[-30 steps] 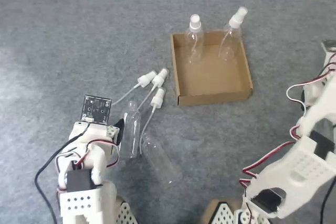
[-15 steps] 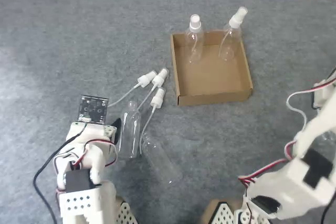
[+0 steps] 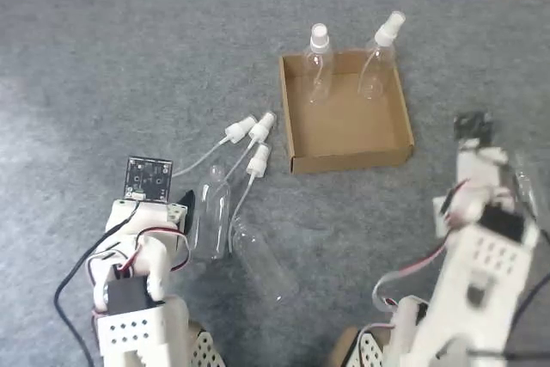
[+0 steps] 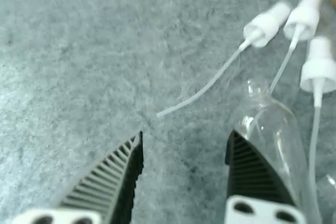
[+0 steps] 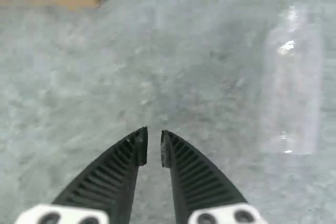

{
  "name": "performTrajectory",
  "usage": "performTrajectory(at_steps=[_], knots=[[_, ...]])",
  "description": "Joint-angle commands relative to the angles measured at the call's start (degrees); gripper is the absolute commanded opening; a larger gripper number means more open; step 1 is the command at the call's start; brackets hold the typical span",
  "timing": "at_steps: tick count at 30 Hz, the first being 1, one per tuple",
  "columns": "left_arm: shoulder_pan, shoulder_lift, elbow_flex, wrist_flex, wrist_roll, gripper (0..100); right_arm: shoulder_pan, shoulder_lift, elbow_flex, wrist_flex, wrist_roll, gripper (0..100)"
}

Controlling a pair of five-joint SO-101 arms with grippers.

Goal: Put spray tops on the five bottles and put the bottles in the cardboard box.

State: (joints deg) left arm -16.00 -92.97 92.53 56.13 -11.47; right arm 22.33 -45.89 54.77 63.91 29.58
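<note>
right fingers just swung in, nearly closed, empty, uncapped bottle beside them | left fingers spread wide, empty | likely next: grab it for capping

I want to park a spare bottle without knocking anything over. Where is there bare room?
Free: the wide carpet beyond the left claw; the near half of the cardboard box, in front of its two capped bottles; the carpet between box and lying bottles. Crowded: around the spray tops.
</note>
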Motion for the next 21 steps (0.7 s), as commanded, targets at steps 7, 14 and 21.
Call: performTrajectory(at_steps=[7,14,21], knots=[[5.89,-0.7,4.18,-5.01,-0.44,24,-1.8,-33.89,26.73,-3.47,1.05,0.6],[6.07,-0.7,4.44,-6.15,-0.26,24,-1.8,-55.43,39.21,3.65,4.4,0.6],[5.98,-0.26,4.44,-6.07,-0.18,24,-1.8,-56.92,41.67,5.23,4.31,0.6]])
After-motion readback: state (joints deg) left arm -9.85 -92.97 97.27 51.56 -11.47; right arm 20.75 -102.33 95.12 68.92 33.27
